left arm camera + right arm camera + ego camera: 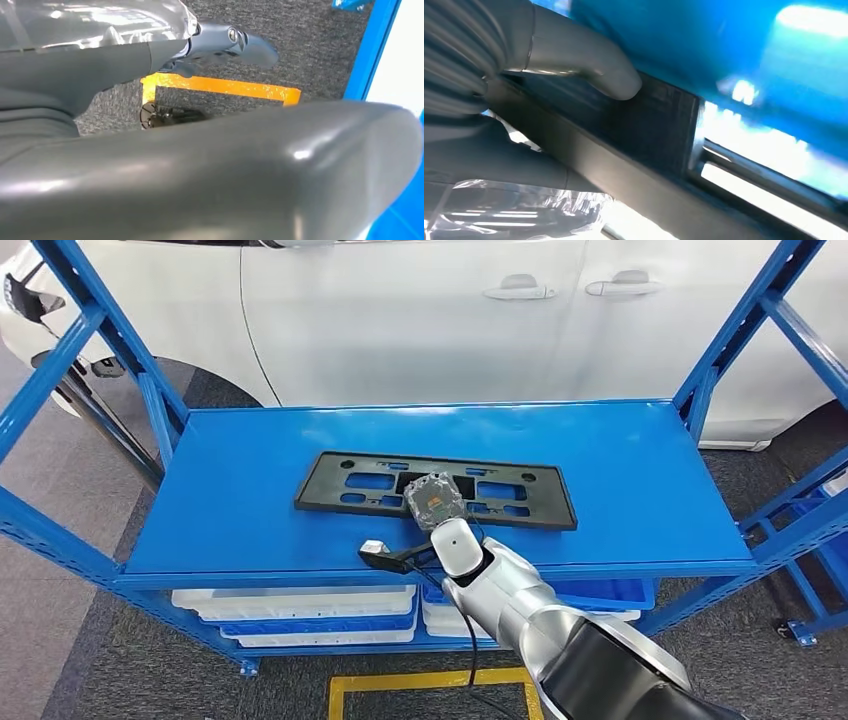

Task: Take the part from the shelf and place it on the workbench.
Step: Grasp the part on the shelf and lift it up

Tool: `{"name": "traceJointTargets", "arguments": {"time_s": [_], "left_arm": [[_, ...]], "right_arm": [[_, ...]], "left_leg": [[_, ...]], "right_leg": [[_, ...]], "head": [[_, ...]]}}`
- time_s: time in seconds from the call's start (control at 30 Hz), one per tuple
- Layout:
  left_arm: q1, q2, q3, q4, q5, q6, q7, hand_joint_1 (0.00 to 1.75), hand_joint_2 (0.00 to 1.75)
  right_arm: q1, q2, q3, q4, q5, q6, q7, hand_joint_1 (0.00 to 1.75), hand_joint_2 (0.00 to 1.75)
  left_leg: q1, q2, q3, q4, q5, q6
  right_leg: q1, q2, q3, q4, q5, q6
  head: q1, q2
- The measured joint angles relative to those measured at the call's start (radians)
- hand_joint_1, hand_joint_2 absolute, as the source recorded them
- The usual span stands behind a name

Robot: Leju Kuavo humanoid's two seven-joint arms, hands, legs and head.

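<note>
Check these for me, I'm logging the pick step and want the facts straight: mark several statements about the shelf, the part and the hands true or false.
1. The black part lies flat on the blue shelf. True.
2. The right hand is at the part's near edge, its thumb resting on the part. True.
3. The part is already on a workbench. False: it is on the shelf.
4. A red car stands behind the shelf. False: the car is white.
5. Bins sit on the level beneath the shelf top. True.
6. The left hand holds the part. False: it hangs over the carpet.
</note>
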Motion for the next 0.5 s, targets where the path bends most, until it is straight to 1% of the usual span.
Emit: {"name": "traceJointTargets", "arguments": {"time_s": [0.03, 0.07, 0.1, 0.13, 0.17, 0.2, 0.23, 0.27, 0.3, 0.33, 0.37, 0.43, 0.47, 0.5], "left_arm": [[0.000, 0.001, 0.000, 0.000, 0.001, 0.003, -0.001, 0.00, 0.00], [0.000, 0.001, 0.000, 0.000, 0.002, 0.006, -0.002, 0.00, 0.00], [0.000, 0.001, 0.000, 0.000, 0.003, 0.009, 0.001, 0.00, 0.00], [0.001, 0.001, 0.000, 0.000, 0.005, 0.012, 0.005, 0.00, 0.00], [0.002, 0.001, 0.001, 0.000, 0.008, 0.015, 0.009, 0.00, 0.00], [0.003, 0.001, 0.002, 0.000, 0.013, 0.018, 0.013, 0.00, 0.00], [0.004, 0.002, 0.004, 0.000, 0.018, 0.020, 0.015, 0.00, 0.00], [0.004, 0.002, 0.006, 0.000, 0.024, 0.020, 0.017, 0.00, 0.00], [0.004, 0.002, 0.008, 0.000, 0.031, 0.018, 0.017, 0.00, 0.00], [0.003, 0.003, 0.012, 0.000, 0.037, 0.013, 0.016, 0.00, 0.00], [0.003, 0.003, 0.016, 0.000, 0.043, 0.008, 0.015, 0.00, 0.00], [0.005, 0.003, 0.025, 0.000, 0.053, 0.001, 0.011, 0.00, 0.00], [0.007, 0.003, 0.028, 0.000, 0.058, -0.001, 0.010, 0.00, 0.00], [0.009, 0.003, 0.031, 0.000, 0.063, -0.005, 0.009, 0.00, 0.00]], "right_arm": [[0.000, 0.000, -0.009, -0.002, -0.008, -0.027, -0.007, 1.75, 1.75], [-0.001, 0.000, -0.020, -0.004, -0.019, -0.060, -0.018, 1.75, 1.75], [-0.001, 0.000, -0.032, -0.007, -0.031, -0.101, -0.032, 1.75, 1.75], [0.000, 0.000, -0.046, -0.012, -0.044, -0.144, -0.050, 1.75, 1.75], [0.001, 0.000, -0.064, -0.020, -0.058, -0.192, -0.073, 1.75, 1.75], [0.004, 0.000, -0.085, -0.035, -0.074, -0.237, -0.102, 1.75, 1.75], [0.010, 0.000, -0.110, -0.063, -0.090, -0.270, -0.137, 1.75, 1.75], [0.019, 0.000, -0.140, -0.104, -0.111, -0.292, -0.179, 1.75, 1.75], [0.032, -0.001, -0.173, -0.156, -0.144, -0.304, -0.236, 1.75, 1.75], [0.050, -0.001, -0.211, -0.219, -0.199, -0.309, -0.312, 1.75, 1.75], [0.073, -0.001, -0.253, -0.291, -0.286, -0.313, -0.414, 1.75, 1.75], [0.136, -0.002, -0.326, -0.466, -0.536, -0.310, -0.635, 1.75, 1.75], [0.168, -0.005, -0.349, -0.566, -0.674, -0.303, -0.720, 1.75, 1.75], [0.197, -0.011, -0.360, -0.668, -0.805, -0.291, -0.777, 1.75, 1.75]], "left_leg": [[0.001, 0.000, -0.012, 0.028, -0.018, -0.005], [0.004, 0.001, -0.035, 0.076, -0.045, -0.010], [0.006, 0.001, -0.067, 0.143, -0.076, -0.015], [0.009, 0.001, -0.102, 0.211, -0.100, -0.020], [0.011, 0.001, -0.129, 0.259, -0.111, -0.023], [0.013, 0.001, -0.141, 0.273, -0.102, -0.026], [0.014, 0.001, -0.132, 0.244, -0.072, -0.027], [0.016, 0.001, -0.105, 0.181, -0.031, -0.027], [0.017, 0.002, -0.074, 0.111, 0.004, -0.025], [0.016, 0.002, -0.047, 0.049, 0.026, -0.021], [0.014, 0.001, -0.031, 0.012, 0.036, -0.016], [0.011, -0.003, -0.027, -0.002, 0.031, -0.004], [0.012, -0.005, -0.028, -0.002, 0.032, 0.002], [0.012, -0.006, -0.028, -0.005, 0.032, 0.008]], "right_leg": [[-0.004, -0.001, 0.003, -0.005, 0.001, -0.005], [-0.005, -0.002, 0.006, -0.007, 0.002, -0.008], [-0.005, -0.002, 0.006, -0.008, 0.001, -0.011], [-0.005, -0.002, 0.007, -0.007, -0.001, -0.012], [-0.005, -0.001, 0.007, -0.006, -0.002, -0.013], [-0.005, 0.000, 0.009, -0.005, -0.004, -0.013], [-0.005, 0.001, 0.011, -0.004, -0.006, -0.011], [-0.005, 0.002, 0.014, -0.003, -0.010, -0.009], [-0.004, 0.003, 0.017, -0.001, -0.014, -0.005], [-0.002, 0.004, 0.018, 0.002, -0.018, 0.000], [0.000, 0.003, 0.017, 0.004, -0.020, 0.005], [0.002, 0.001, 0.014, 0.005, -0.022, 0.016], [0.001, -0.001, 0.014, 0.005, -0.025, 0.022], [0.000, -0.002, 0.012, 0.011, -0.034, 0.027]], "head": [[0.000, 0.000], [0.000, 0.000], [0.000, 0.000], [0.000, 0.000], [0.000, 0.000], [0.000, 0.000], [0.000, 0.000], [0.000, 0.000], [0.000, 0.000], [0.000, 0.000], [0.000, 0.000], [0.000, 0.000], [0.000, 0.000], [0.000, 0.000]]}}
